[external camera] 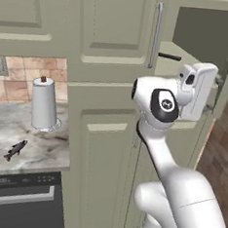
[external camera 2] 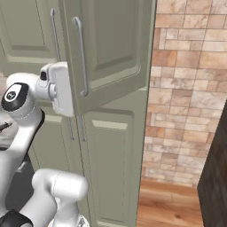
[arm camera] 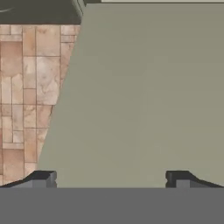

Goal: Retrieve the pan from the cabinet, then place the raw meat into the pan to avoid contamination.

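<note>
Cabinet (arm camera: 144, 96) door panel fills the space ahead of the wide-spread, empty jaws.

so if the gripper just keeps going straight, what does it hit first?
Most likely the flat green panel of the cabinet dead ahead of the open gripper; depth is unclear. The brick wall lies off to one side.

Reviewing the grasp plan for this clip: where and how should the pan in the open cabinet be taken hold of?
Probably by its handle, the thin straight black bar poking out from behind the closed left cabinet door in the left base view. The pan's body is hidden inside, so the handle is the one reachable part. Come from the front through the opening, with the open gripper straddling the bar across its width.
</note>
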You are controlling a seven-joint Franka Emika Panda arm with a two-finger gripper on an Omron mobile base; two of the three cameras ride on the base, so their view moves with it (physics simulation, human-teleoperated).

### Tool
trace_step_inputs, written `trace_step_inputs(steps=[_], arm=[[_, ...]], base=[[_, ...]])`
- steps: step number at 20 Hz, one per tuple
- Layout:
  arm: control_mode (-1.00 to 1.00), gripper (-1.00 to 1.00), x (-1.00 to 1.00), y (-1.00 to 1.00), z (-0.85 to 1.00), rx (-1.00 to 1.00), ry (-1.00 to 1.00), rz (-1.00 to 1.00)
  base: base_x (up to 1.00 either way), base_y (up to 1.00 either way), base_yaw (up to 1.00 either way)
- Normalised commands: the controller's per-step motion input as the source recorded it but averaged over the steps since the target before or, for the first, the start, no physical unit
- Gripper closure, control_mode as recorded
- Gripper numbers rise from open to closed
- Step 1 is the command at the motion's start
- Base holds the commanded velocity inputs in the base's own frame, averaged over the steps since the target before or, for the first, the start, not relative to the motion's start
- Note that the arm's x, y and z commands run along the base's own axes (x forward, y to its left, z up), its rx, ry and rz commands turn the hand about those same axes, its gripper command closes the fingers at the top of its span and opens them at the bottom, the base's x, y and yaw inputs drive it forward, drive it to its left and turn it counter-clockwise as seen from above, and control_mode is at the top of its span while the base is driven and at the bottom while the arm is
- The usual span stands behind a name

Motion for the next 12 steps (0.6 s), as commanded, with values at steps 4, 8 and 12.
trace_step_inputs(steps=[4, 8, 12], arm=[[-1.00, -1.00, -0.49, -0.40, 0.06, 0.00, 0.03, -0.19], [-1.00, -1.00, -0.33, -0.50, 0.11, 0.00, 0.03, -0.18], [-1.00, -1.00, -0.22, -0.52, 0.09, -0.02, 0.00, -0.12]], base=[[0.00, 0.00, 0.00], [0.00, 0.00, 0.00], [0.00, 0.00, 0.00]])
